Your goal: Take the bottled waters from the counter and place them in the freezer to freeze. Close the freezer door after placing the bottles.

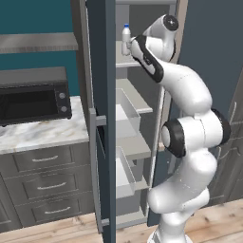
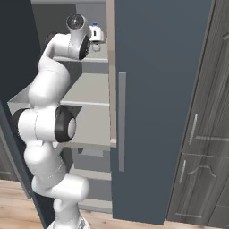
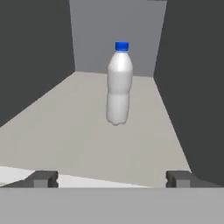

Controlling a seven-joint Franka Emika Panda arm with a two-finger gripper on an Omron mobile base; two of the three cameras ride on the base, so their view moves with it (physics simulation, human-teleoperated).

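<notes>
- Hand [image 3: 112, 178]: two small dark square-tipped fingers set wide apart, nothing between them; it grips no object.
- Blue-capped water bottle [image 3: 119, 85]: opaque white plastic, ribbed and waisted body with a rounded shoulder. It stands upright straight ahead of the hand, clear of both fingertips, on a flat pale grey upper shelf [image 3: 87, 131] of the freezer [image 1: 137, 102].
- In the left base view the bottle [image 1: 126, 40] is just beyond the hand, near the top of the compartment.
- Freezer interior: smooth matte grey walls on either side of the hand and a grey back wall behind the bottle.
- Freezer door [image 1: 104, 118]: slate blue-grey panel, standing open to the hand's left, with white bins on its inner face.
- Tabletop [image 1: 42, 130]: white marble-look surface, veined, further left, carrying a black microwave [image 1: 33, 102].
</notes>
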